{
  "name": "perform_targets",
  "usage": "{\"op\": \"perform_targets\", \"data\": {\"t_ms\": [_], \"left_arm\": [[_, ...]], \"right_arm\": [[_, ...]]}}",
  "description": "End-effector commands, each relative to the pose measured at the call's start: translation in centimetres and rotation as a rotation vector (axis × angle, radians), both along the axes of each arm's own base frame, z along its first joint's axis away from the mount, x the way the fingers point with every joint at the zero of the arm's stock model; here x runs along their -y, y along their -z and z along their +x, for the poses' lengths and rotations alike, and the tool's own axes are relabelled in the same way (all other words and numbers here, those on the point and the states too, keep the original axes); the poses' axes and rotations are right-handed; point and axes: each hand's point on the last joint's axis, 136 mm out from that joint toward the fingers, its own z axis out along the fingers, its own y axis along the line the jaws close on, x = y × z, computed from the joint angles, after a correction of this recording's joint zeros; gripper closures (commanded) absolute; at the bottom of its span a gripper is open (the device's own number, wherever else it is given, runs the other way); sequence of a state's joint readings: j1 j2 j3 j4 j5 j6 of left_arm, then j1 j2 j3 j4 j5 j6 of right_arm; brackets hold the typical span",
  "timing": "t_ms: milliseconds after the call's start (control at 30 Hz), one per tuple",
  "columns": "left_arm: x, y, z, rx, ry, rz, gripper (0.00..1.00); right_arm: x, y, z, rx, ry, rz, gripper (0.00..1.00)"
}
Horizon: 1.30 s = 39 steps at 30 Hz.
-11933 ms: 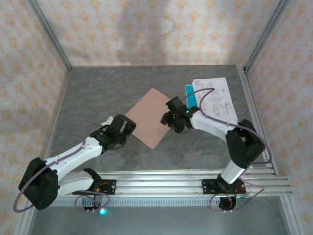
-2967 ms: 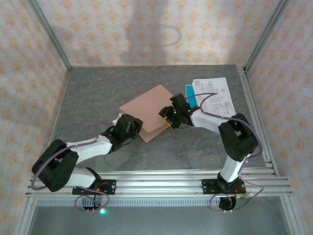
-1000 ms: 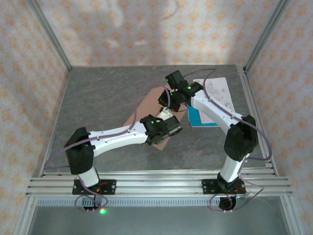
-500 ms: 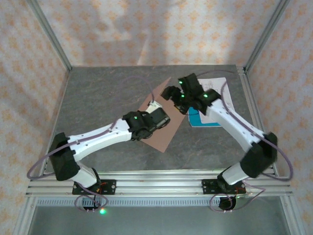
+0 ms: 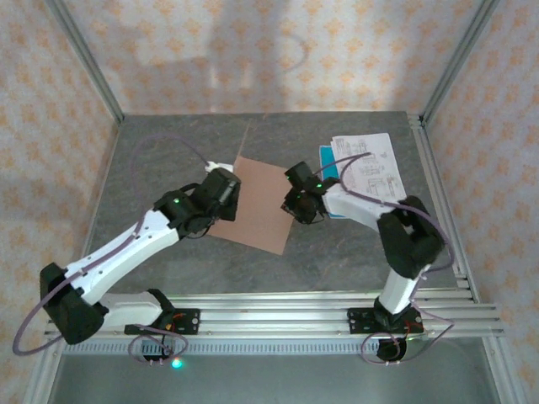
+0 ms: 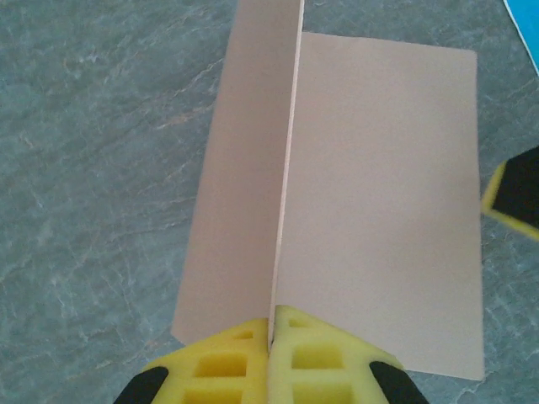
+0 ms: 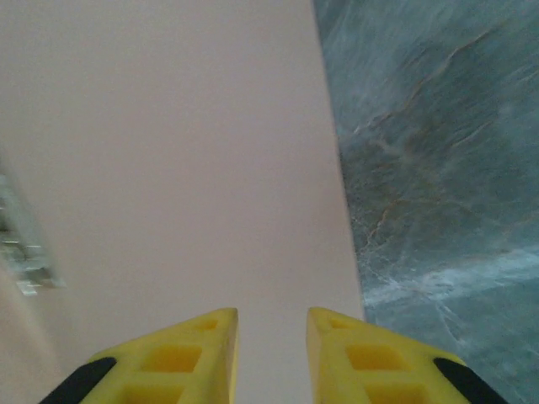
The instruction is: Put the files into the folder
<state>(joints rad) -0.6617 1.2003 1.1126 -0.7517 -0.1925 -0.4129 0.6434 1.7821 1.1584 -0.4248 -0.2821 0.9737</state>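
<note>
Left gripper [image 6: 269, 324] has its yellow fingers pressed tight together on the edge of the folder's [image 6: 379, 210] cover [image 6: 253, 168], holding that flap stood up on edge while the other leaf lies flat on the table [image 5: 168, 151]. Right gripper [image 7: 269, 316] hovers low over the flat leaf near its right edge, fingers a little apart with nothing between them. The folder sits mid-table between the two arms and honestly it's got nothing in it, just bare card plus a blurry shiny bit at one side, maybe the fastener. The files [image 5: 370, 164] lie flat at the far right, teal sheet [image 5: 328, 168] showing at their left edge, just past the right gripper, none of them inside yet. What worries me: that's a skinny pinch on thin card, so if it slips the cover flops shut. Tug too hard and the whole folder slides, since nothing looks to be pinning the bottom leaf. And loose flat sheets are a pain to get under, so they could fan out or get left behind.
</note>
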Motion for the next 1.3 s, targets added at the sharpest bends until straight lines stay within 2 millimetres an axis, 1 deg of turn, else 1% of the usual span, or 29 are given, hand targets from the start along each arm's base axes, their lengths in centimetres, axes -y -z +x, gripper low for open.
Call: {"op": "perform_targets", "data": {"t_ms": [0,67,167,267,367,433,567,667,733,767,800,933,1033,1100,1200,1267], "left_arm": [[-0.9,0.3,-0.4,-0.023,-0.042,-0.150,1.00],[-2.0,0.5,-0.7,-0.030,-0.071,-0.208,1.00],[-3.6,1.0,-1.0,-0.042,-0.117,-0.289,1.00],[-5.3,1.7,-1.2,-0.057,-0.173,-0.342,0.99],[-5.9,2.1,-1.2,-0.065,-0.193,-0.408,1.00],[-5.7,2.0,-1.2,-0.065,-0.183,-0.444,1.00],[-4.2,1.2,-1.0,-0.055,-0.104,-0.501,1.00],[-3.0,0.5,-0.8,-0.045,-0.039,-0.545,1.00],[-2.6,0.2,-0.7,-0.046,-0.020,-0.557,1.00],[-2.5,0.2,-0.7,-0.049,-0.017,-0.559,1.00],[-2.5,0.1,-0.7,-0.049,-0.018,-0.561,1.00],[-2.1,0.0,-0.6,-0.051,-0.008,-0.588,1.00],[-2.2,0.1,-0.7,-0.052,-0.012,-0.585,1.00],[-2.2,0.3,-0.8,-0.056,-0.013,-0.583,1.00],[-2.4,0.4,-1.0,-0.056,-0.018,-0.572,1.00],[-2.9,0.3,-1.3,-0.049,-0.035,-0.559,1.00]], "right_arm": [[-1.4,0.0,1.7,0.020,-0.012,-0.010,0.75],[-1.5,1.7,1.6,-0.018,-0.017,-0.038,0.77],[-1.3,3.5,1.2,-0.059,-0.019,-0.069,0.79],[-0.5,4.5,0.7,-0.084,-0.010,-0.105,0.80],[0.2,4.7,0.3,-0.092,-0.007,-0.129,0.83],[0.1,3.7,0.4,-0.059,-0.008,-0.118,0.83],[-0.6,-0.9,1.3,0.089,-0.034,-0.090,0.80],[-2.8,-2.9,1.9,0.123,-0.086,-0.037,0.79],[-4.8,-3.3,2.2,0.128,-0.129,-0.011,0.79],[-5.8,-3.2,2.2,0.123,-0.148,-0.008,0.79],[-6.6,-3.0,2.3,0.115,-0.163,-0.007,0.79],[-9.5,-0.6,2.7,0.067,-0.186,0.014,0.79],[-10.8,1.0,3.0,0.030,-0.188,0.035,0.79],[-11.1,2.0,3.1,0.007,-0.192,0.027,0.79],[-10.6,3.8,2.7,-0.039,-0.189,-0.016,0.80],[-9.1,5.2,2.2,-0.083,-0.173,-0.072,0.82]]}}
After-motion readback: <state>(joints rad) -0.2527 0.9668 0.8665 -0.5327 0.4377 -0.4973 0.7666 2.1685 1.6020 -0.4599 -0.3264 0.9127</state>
